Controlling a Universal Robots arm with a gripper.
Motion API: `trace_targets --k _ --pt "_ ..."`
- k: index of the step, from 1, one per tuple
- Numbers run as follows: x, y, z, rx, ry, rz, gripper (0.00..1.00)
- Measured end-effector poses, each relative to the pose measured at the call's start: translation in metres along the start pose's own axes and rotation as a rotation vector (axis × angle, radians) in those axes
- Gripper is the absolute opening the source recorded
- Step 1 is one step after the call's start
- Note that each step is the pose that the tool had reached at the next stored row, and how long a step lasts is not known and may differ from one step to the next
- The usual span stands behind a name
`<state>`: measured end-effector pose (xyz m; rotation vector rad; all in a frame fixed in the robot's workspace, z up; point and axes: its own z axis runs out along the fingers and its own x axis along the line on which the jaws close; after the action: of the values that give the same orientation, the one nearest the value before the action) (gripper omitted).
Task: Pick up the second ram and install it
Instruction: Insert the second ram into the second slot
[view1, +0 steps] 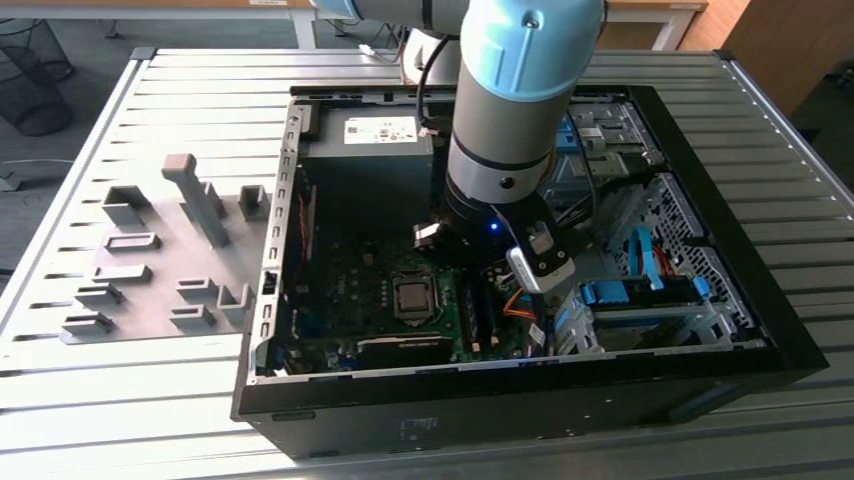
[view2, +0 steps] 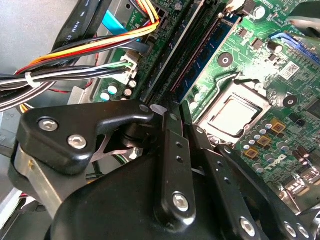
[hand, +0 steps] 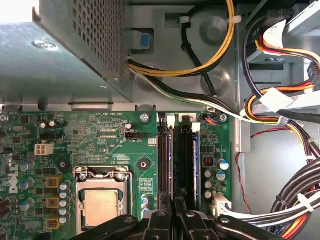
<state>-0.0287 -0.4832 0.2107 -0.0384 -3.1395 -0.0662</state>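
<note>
Inside the open computer case (view1: 747, 330), my arm (view1: 514, 120) reaches down over the motherboard (hand: 115, 145). My gripper (hand: 175, 204) has its black fingers (view2: 172, 150) almost shut, with the tips at the near end of the memory slots. The second ram (view2: 202, 52), a thin blue-green stick, stands on edge in the slot (hand: 169, 160) closest to the processor (hand: 102, 205), right by the fingertips. I cannot tell whether the tips touch it. Another blue stick (hand: 196, 160) stands in the slot nearest the cables.
Bundles of coloured cables (hand: 280, 110) run beside the slots, and a grey power supply box (hand: 65, 50) sits behind the board. Blue drive-bay clips (view1: 627, 292) fill the case's side toward the exterior view's right. A grey fixture plate (view1: 154, 260) lies outside the case.
</note>
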Motion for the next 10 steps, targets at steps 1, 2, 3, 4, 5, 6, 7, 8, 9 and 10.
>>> trace_targets --k 1,2,3,4,5,6,7,8,9,10 --pt "0.0000 0.0000 0.0001 -0.0002 0.0000 0.000 0.15" --pt "0.0000 0.0000 0.0001 -0.0002 0.0001 0.000 0.15" --pt "0.0000 0.0000 0.0001 -0.0001 0.0000 0.000 0.15" --pt "0.0000 0.0000 0.0001 -0.0001 0.0000 0.000 0.21" --pt "0.0000 0.0000 0.0002 -0.0001 0.0000 0.000 0.21" --pt "0.0000 0.0000 0.0001 -0.0001 0.0000 0.000 0.21" --pt "0.0000 0.0001 -0.0011 0.0000 0.0000 0.000 0.21" --pt "0.0000 0.0002 -0.0039 0.0000 0.0000 0.000 0.21" --pt "0.0000 0.0003 -0.0062 0.0000 0.0000 0.000 0.21" --pt "0.0000 0.0004 -0.0090 -0.0003 -0.0001 0.000 0.21"
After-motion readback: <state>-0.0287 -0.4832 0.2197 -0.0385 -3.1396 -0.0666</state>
